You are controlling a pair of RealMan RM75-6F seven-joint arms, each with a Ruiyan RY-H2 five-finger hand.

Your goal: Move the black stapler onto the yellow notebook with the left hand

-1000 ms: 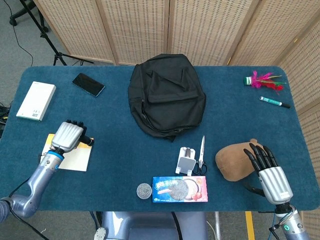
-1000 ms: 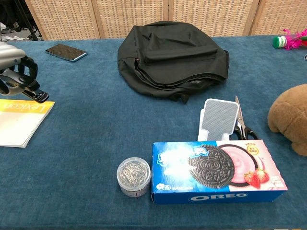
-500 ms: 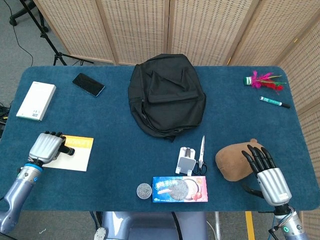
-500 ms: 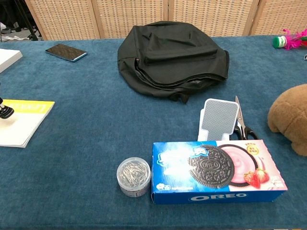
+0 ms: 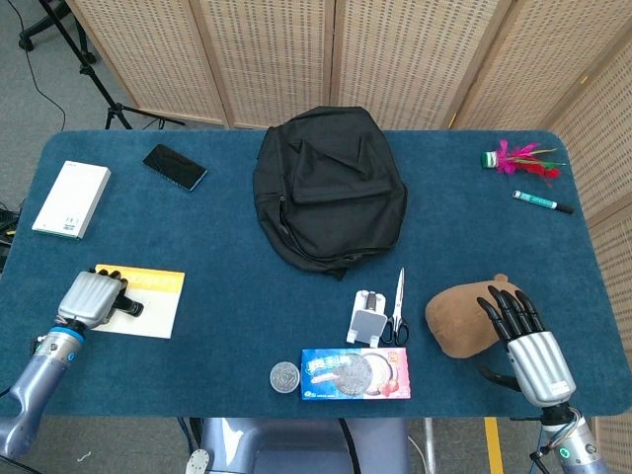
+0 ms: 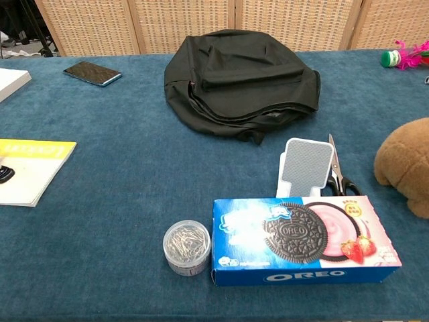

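Note:
The yellow notebook [image 5: 150, 301] lies near the table's front left corner; the chest view shows it too [image 6: 30, 168]. My left hand [image 5: 91, 294] sits over the notebook's left edge, fingers curled around the black stapler [image 5: 128, 309]. Only the stapler's black end pokes out, low over the notebook's cover, and it shows at the chest view's left edge [image 6: 4, 175]. Whether it touches the cover I cannot tell. My right hand [image 5: 528, 341] is at the front right with its fingers spread and nothing in it.
A black backpack [image 5: 331, 193] fills the table's middle. A phone [image 5: 175, 167] and a white box [image 5: 71, 199] lie back left. An Oreo box [image 5: 355, 373], a tub of clips [image 5: 284, 376], scissors [image 5: 398, 306] and a brown plush toy [image 5: 464, 318] sit front right.
My left hand carried the stapler leftward from the notebook's right edge to its left side, then sank a little lower over it. The right hand stayed put.

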